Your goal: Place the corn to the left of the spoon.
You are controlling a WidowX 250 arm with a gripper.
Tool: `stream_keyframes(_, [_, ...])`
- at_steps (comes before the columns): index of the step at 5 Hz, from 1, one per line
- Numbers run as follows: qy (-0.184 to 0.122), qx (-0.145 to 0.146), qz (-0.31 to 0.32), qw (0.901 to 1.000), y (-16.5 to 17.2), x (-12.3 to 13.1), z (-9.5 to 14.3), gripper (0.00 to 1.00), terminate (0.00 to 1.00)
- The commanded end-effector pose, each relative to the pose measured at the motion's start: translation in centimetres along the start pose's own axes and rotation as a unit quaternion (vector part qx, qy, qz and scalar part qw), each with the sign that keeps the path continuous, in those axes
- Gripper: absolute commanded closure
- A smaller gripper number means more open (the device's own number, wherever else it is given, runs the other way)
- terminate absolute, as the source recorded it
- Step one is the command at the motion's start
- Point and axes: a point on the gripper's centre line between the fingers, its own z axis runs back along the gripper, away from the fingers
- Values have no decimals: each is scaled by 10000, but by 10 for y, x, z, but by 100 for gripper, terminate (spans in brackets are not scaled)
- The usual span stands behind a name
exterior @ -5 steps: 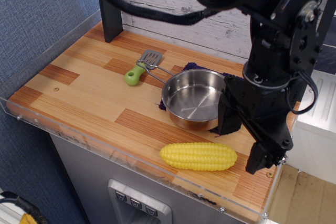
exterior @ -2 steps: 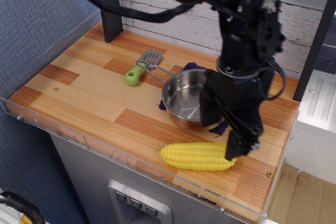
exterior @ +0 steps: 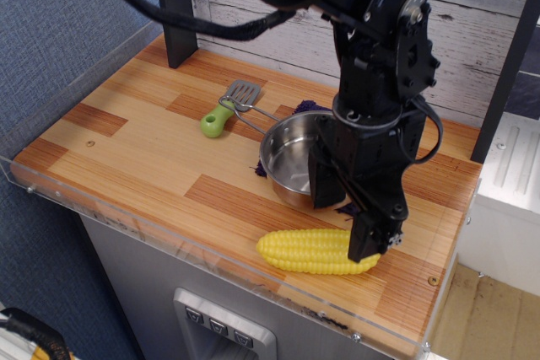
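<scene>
Corn (exterior: 308, 251) is lying flat near the surface's (exterior: 135, 149) front edge, its right end sitting directly under the tool (exterior: 342, 225). Tool is standing released, one finger (exterior: 369, 233) overlapping the cob's end, the other (exterior: 325, 183) hanging behind it by the pan (exterior: 291, 162). Cob is looking like light, stiff, slick plastic, likely prone to rolling; gripping across the thick middle seems safest. Spoon (exterior: 226, 110) is resting well away to the tool's far left.
</scene>
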Motion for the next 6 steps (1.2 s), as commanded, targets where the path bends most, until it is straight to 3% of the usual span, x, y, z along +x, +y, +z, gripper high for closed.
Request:
stream_keyframes(1, [-148,37,-78,9999,-7,-7,5,0,0])
stream_keyframes(3, [-82,40,-47,9999,-9,-10,0,0,0])
stream_keyframes(5, [-53,-120,178,9998,-11,2,-29,0,0])
stream_keyframes(6, [-18,-166,133,9998,-15,4,-31,0,0])
